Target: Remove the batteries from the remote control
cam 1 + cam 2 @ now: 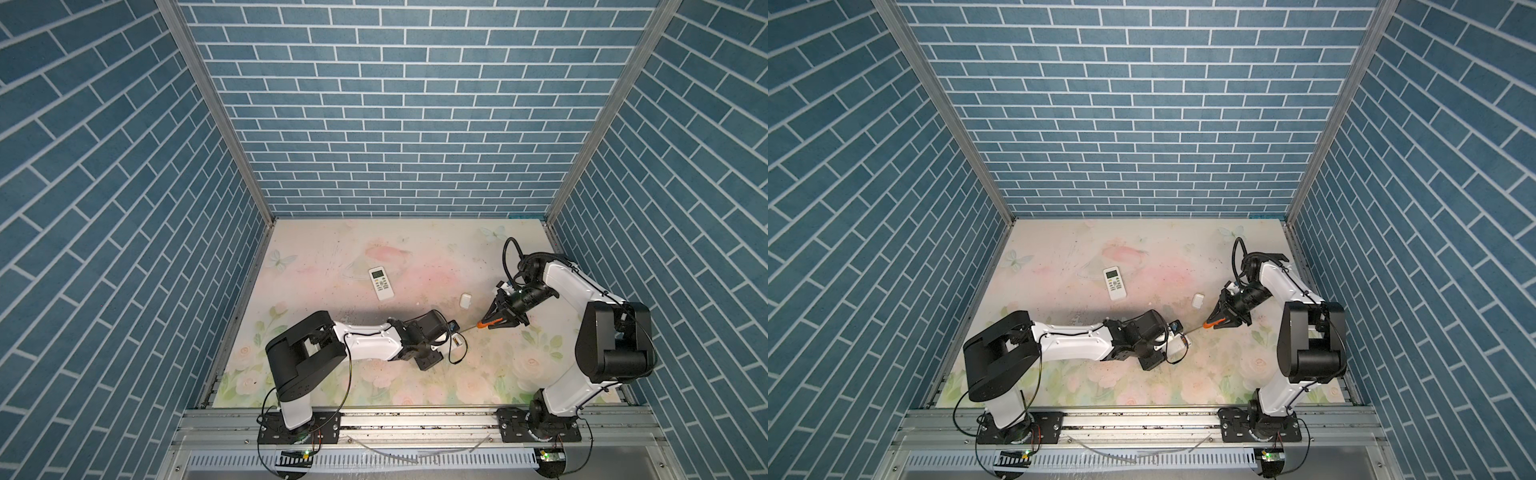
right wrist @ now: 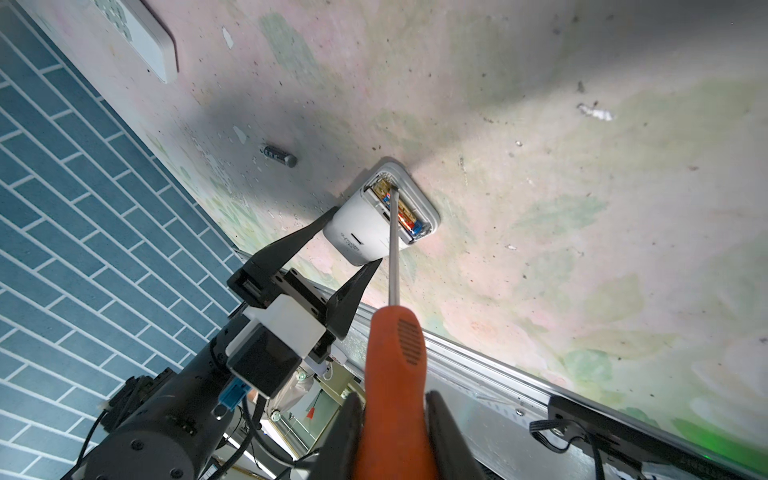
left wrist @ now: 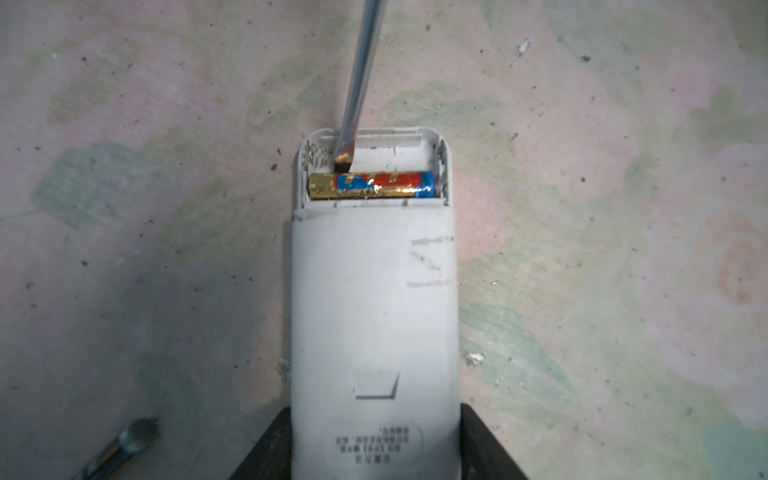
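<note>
The left gripper (image 2: 352, 239) clamps the face-down remote (image 3: 374, 311) – 1 battery (image 3: 372, 185) sits in its open bay, 1 loose battery (image 2: 279, 154) lies nearby. The right gripper (image 2: 394, 409) pinches an orange screwdriver (image 2: 395, 353), tip beside the seated cell. Beyond – white cover (image 1: 466, 300), then far remote (image 1: 381, 283).

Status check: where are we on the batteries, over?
Left gripper clamps the remote, compartment open. Right gripper grips the screwdriver, tip at the seated battery. One slot empty; one loose battery on the table. Nothing blocking.

Brick walls (image 1: 407, 104) — floral, perhaps stained table (image 1: 332, 245)
</note>
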Controlling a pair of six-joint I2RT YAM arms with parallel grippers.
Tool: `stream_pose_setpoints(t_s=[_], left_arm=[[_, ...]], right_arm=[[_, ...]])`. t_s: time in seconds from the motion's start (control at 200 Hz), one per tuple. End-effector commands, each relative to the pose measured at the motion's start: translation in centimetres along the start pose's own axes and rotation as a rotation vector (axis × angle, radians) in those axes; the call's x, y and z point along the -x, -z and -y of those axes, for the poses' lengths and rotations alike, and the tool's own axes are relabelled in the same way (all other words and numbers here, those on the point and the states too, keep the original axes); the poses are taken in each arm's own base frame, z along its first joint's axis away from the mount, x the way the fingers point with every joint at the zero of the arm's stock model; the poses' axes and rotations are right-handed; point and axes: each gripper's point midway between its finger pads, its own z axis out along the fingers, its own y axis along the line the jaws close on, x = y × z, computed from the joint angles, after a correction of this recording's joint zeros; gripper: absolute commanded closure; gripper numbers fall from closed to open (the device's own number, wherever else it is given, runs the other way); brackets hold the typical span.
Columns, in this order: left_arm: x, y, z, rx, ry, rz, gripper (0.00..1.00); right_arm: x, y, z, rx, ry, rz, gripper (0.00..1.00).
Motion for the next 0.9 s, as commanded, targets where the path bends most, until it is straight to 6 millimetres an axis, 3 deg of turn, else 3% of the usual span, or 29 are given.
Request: stream_pose_setpoints(t_s=[0.0, 0.63, 0.89], left_arm=[[-10.0, -3.5, -3.2, 0.164, -0.022, -0.306, 0.57], [-10.5, -3.3, -3.4, 0.173, -0.031, -0.307, 0.58], [-10.3, -3.3, -3.4, 0.172, -0.035, -0.297, 0.58]], right_arm=[[-1.1, 0.1, 3.4, -0.192, -0.052, -0.042, 1.0], [-0.5, 4.5, 1.4, -0.06, -0.104, 0.071, 1.0], [-0.2, 3.2, 1.7, -0.02, -0.136, 0.056, 1.0]])
